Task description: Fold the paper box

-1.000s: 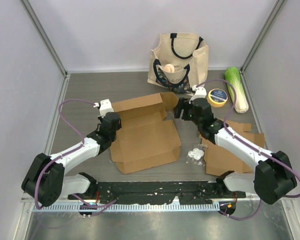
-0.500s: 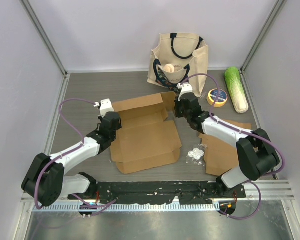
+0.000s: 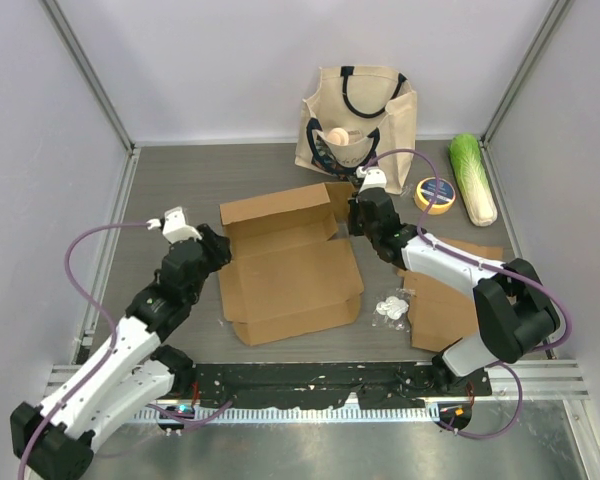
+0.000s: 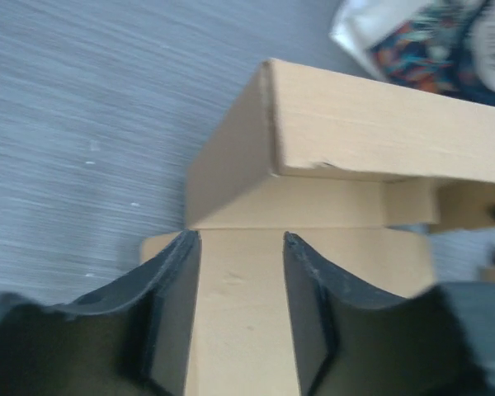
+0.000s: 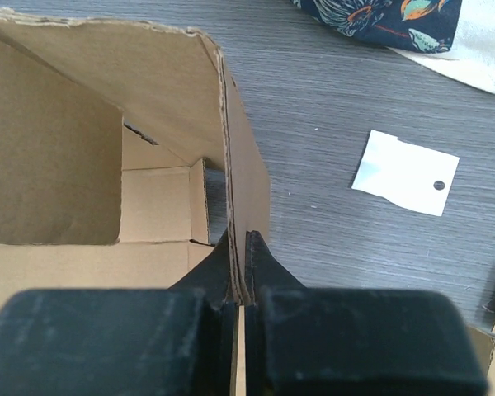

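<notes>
The brown paper box (image 3: 290, 265) lies partly folded mid-table, its back wall raised. My right gripper (image 3: 356, 214) is at the box's far right corner, shut on an upright side flap (image 5: 249, 177); the flap's edge runs down between the closed jaws of the right gripper (image 5: 239, 241). My left gripper (image 3: 216, 246) sits at the box's left edge, open. In the left wrist view the left gripper (image 4: 239, 241) frames a flat cardboard panel (image 4: 239, 305) without pinching it, and the raised back wall (image 4: 355, 132) lies beyond.
A canvas tote bag (image 3: 358, 120) stands behind the box. A yellow tape roll (image 3: 434, 194) and a napa cabbage (image 3: 474, 178) lie at the back right. Flat cardboard (image 3: 460, 300) and a small white packet (image 3: 391, 308) lie right of the box. A white slip (image 5: 406, 172) lies on the table.
My right gripper moved in to the box's far right flap and shut on it. My left gripper opened, letting go of the box's left side, and its arm rose.
</notes>
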`<state>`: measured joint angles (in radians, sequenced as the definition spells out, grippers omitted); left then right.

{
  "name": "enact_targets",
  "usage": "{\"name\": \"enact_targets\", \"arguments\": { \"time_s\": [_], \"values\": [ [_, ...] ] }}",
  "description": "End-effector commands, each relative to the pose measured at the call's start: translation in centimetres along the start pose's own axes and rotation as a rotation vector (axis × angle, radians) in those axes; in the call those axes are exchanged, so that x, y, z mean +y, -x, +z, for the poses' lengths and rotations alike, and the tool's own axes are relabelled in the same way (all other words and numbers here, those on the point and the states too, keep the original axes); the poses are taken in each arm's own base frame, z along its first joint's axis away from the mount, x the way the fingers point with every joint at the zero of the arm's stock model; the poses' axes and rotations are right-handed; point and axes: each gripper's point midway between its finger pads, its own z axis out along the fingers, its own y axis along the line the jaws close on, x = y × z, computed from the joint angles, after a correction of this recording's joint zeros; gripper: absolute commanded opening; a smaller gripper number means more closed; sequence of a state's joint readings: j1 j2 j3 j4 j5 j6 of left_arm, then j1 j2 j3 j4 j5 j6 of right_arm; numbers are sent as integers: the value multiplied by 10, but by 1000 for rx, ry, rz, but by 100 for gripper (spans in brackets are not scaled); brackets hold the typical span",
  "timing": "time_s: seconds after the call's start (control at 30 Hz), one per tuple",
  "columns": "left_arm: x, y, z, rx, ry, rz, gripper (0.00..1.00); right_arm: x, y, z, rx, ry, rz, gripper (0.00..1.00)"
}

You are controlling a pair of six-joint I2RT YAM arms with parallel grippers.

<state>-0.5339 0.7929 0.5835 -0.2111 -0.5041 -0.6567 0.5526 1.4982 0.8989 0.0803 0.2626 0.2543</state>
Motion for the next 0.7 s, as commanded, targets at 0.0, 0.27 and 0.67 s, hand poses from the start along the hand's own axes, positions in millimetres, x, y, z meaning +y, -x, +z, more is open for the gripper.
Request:
{"name": "enact_targets", "arguments": {
  "time_s": [0.0,0.27,0.67],
  "values": [
    [-44,-23,-29,125,-287,-115,44,8,32,-11,-90,11,94,1],
    [-185,-75,-49,160,-657,58,11,16,33,-16,-61,42,147,1],
    [-281,-179,13,225,-709,114,0,22,37,-27,-56,71,185,1]
  ]
}}
